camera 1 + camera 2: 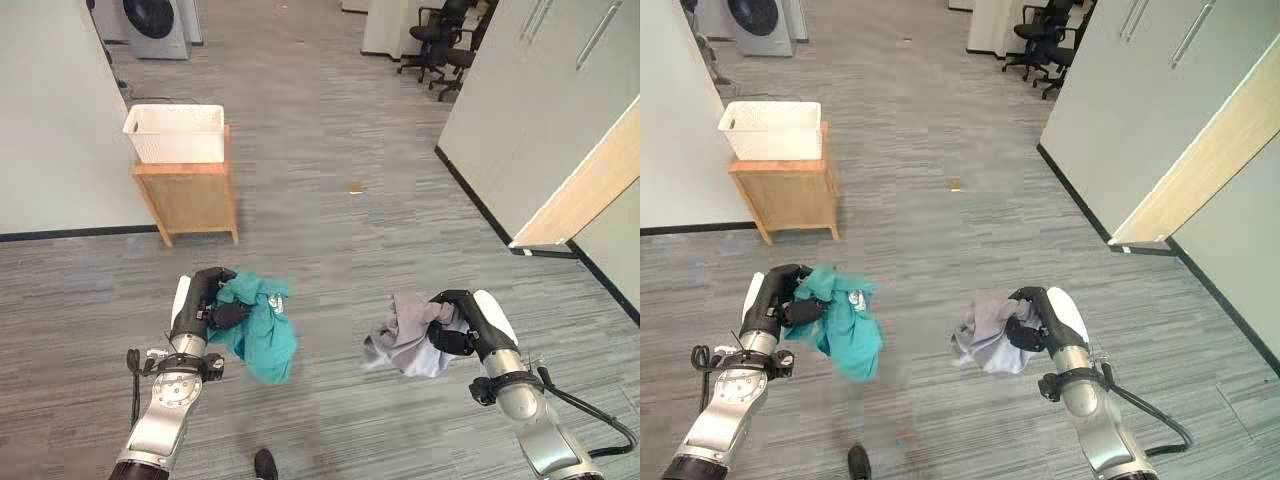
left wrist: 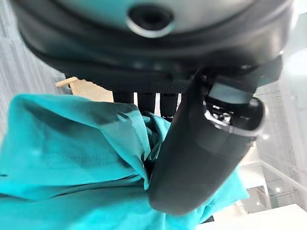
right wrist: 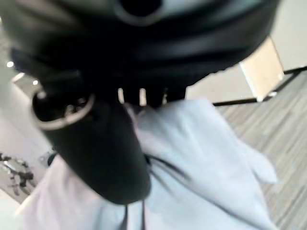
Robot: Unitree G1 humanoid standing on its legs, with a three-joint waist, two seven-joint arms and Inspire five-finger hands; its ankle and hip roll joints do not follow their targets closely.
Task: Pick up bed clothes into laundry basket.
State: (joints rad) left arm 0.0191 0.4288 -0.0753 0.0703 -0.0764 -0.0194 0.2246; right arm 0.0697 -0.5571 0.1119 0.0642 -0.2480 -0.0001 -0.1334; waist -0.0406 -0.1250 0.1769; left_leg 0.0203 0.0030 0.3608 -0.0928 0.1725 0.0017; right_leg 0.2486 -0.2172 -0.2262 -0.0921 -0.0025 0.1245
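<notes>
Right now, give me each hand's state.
Left hand: shut on the teal cloth.
Right hand: shut on the grey cloth.

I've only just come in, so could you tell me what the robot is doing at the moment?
The robot is carrying laundry, one piece in each hand. Its left hand is closed on a teal garment, and its right hand grips a light grey garment; both hang clear of the carpet. The white laundry basket sits ahead to the left on a small wooden stand, some way off, so nothing has been dropped in yet.
</notes>
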